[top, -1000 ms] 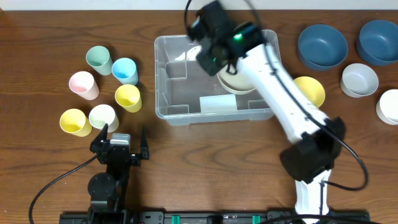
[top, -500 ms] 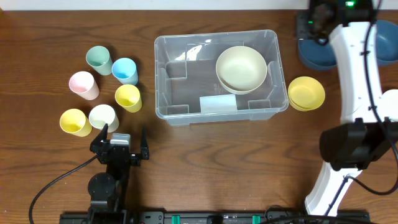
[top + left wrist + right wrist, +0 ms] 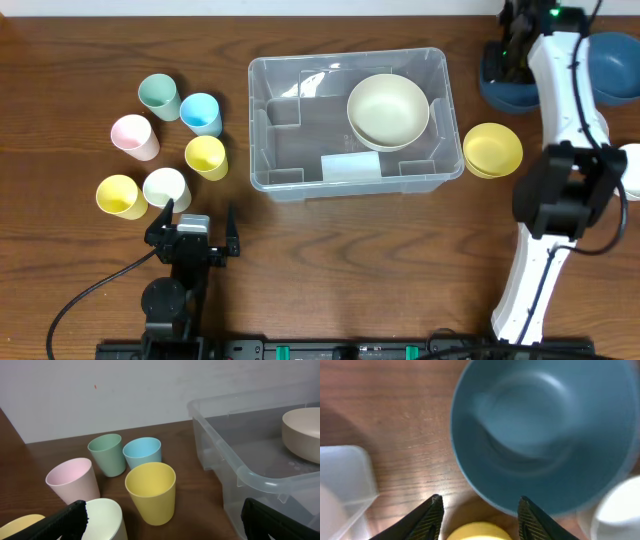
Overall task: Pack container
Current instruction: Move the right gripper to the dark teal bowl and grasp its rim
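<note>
The container (image 3: 345, 57), a big clear bin, stands mid-table with a cream bowl (image 3: 388, 110) in its right half. My right gripper (image 3: 512, 42) hovers open over the near blue bowl (image 3: 520, 90) at the back right. In the right wrist view its fingertips (image 3: 434, 512) stand apart above the table, with that blue bowl (image 3: 545, 430) ahead and the yellow bowl (image 3: 480, 532) below; nothing is between them. My left gripper (image 3: 196, 222) rests open near the front left, empty. Its view shows the container (image 3: 260, 477) and the cream bowl (image 3: 302, 432).
Several pastel cups stand left of the bin: green (image 3: 158, 95), blue (image 3: 200, 112), pink (image 3: 134, 136), yellow (image 3: 205, 155), yellow (image 3: 120, 196), white (image 3: 165, 186). A yellow bowl (image 3: 492, 150) sits right of the bin. A second blue bowl (image 3: 612, 65) and a white bowl (image 3: 632, 165) are at the far right.
My right arm has swung out of the container to the far right, over the blue bowl, leaving the cream bowl in the bin. The left arm has not moved.
</note>
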{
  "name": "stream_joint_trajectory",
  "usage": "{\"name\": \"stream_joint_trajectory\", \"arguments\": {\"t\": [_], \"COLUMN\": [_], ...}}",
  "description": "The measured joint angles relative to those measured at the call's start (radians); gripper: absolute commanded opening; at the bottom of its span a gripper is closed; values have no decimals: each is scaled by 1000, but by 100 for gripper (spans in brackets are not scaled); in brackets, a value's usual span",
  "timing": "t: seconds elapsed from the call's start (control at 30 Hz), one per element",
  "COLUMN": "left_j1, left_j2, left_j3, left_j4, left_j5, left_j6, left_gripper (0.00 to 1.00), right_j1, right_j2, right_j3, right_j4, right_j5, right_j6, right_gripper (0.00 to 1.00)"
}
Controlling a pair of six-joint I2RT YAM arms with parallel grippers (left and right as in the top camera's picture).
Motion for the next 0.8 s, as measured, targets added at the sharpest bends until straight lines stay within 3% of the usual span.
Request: {"name": "stream_joint_trajectory", "arguments": {"t": [0.17,0.67,0.8], "left_j1": [0,0,0], "left_j2": [0,0,0], "left_j3": [0,0,0], "left_j4": [0,0,0], "left_j5": [0,0,0], "left_j6": [0,0,0], "left_gripper": [98,98,98], "right_j1": [0,0,-1], "right_j2": [66,100,100], "right_j3": [-7,-8,-8], "right_j4": [21,29,20], "right_j5": [0,8,43], "right_j6": [-23,-64,-62], "right_gripper": [45,4,1]}}
